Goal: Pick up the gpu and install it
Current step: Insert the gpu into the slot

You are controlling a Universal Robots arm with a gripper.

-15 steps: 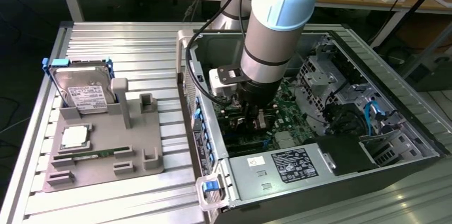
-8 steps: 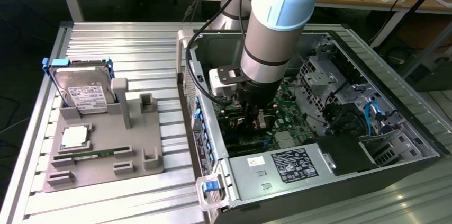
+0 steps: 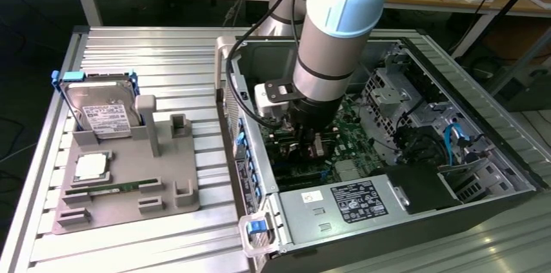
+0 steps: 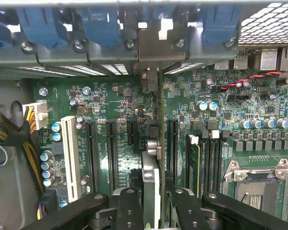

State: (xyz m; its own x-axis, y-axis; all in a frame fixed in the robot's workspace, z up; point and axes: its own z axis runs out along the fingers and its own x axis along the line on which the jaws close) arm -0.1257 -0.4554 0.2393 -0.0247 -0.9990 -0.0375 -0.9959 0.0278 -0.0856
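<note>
The gripper (image 4: 151, 203) is clamped on the gpu (image 4: 152, 167), held edge-on over the motherboard (image 4: 110, 100) inside the computer case (image 3: 344, 205). If the card sits slightly off its slot (image 4: 173, 143), pressing down could jam or bend it

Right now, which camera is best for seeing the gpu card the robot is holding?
The wrist view: the gpu stands edge-on between the gripper fingers, above the motherboard slots. In the exterior view the arm reaches into the computer case and hides most of the card.
</note>
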